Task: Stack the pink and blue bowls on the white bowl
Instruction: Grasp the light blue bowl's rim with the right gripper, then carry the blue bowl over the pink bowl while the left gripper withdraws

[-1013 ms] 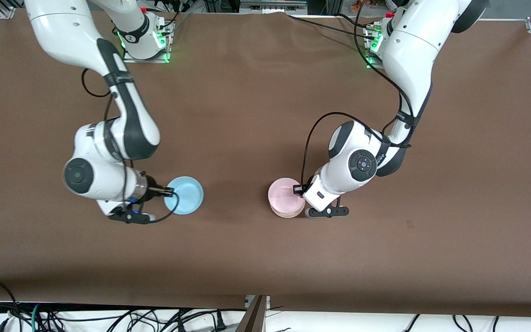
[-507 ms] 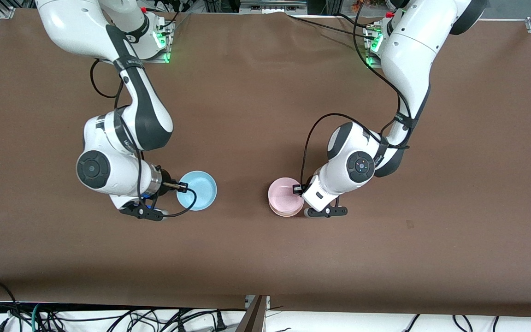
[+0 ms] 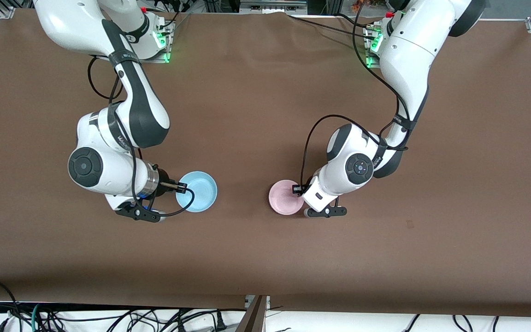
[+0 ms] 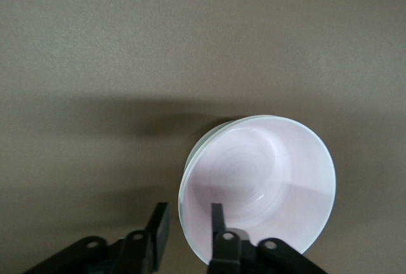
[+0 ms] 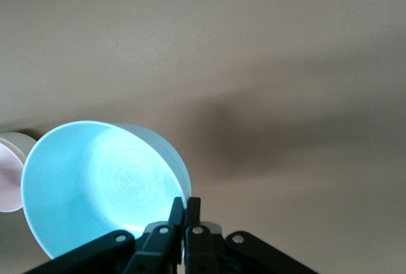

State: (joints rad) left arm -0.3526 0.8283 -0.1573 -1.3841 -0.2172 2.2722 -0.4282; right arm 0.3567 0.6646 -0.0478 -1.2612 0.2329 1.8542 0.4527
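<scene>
- Brown paper-covered counter (image 3: 256, 115) – plain matte; cables hang along its edge nearest the front cam.
- Pale pink round plastic bowl (image 3: 285, 203) nested in white round plastic bowl (image 4: 190, 176), only the rim edge showing.
- Left end effector (image 4: 189, 226): fingers apart, astride the pink rim.
- Right end effector (image 5: 184, 214) clamped on light blue round plastic bowl (image 3: 197, 197), toward the right arm's end.

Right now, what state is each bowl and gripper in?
pink bowl: nested in the white bowl, rim between the left gripper's open fingers.
white bowl: under the pink one, only its edge showing.
blue bowl: held by its rim, not yet stacked.
left gripper: open.
right gripper: shut on the blue bowl's rim.
</scene>
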